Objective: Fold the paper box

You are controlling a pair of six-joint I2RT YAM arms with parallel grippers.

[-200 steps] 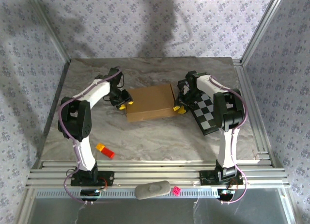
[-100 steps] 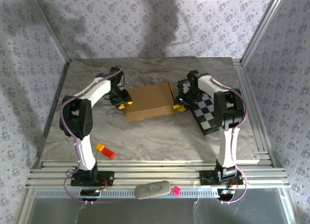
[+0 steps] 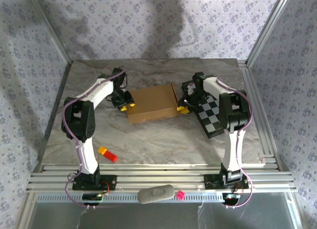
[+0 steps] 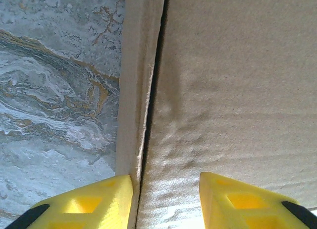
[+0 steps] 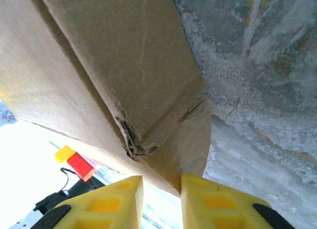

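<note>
Top external first: the paper box (image 3: 152,103) sits mid-counter (image 3: 148,135), already looking like a flat closed mailer, slightly skewed. The left gripper (image 3: 127,105) is right at its left end and the right gripper (image 3: 183,109) at its right end, next to the checkered board (image 3: 212,116). A small red-and-yellow block (image 3: 107,154) lies well apart, lower left.

Left wrist: the jaws stand apart, one yellow fingertip (image 4: 101,204) on the narrow side strip, the other on the big top panel, straddling the dark seam running up the frame. Nothing looks pinched, so I'd call it open and just bracing.

Right wrist: the fingertips (image 5: 220,201) are close together, and a crumpled corner flap of the box hangs down into the narrow slot between them. I honestly can't tell if it's clamped or just sitting there.

My read: this is the tuck-and-square stage. To do it well, I'd keep the left side as a steady backstop on that seam and work the right corner in slowly. That corner's already creased rough, so forcing it could tear it or skid the box toward the board.
</note>
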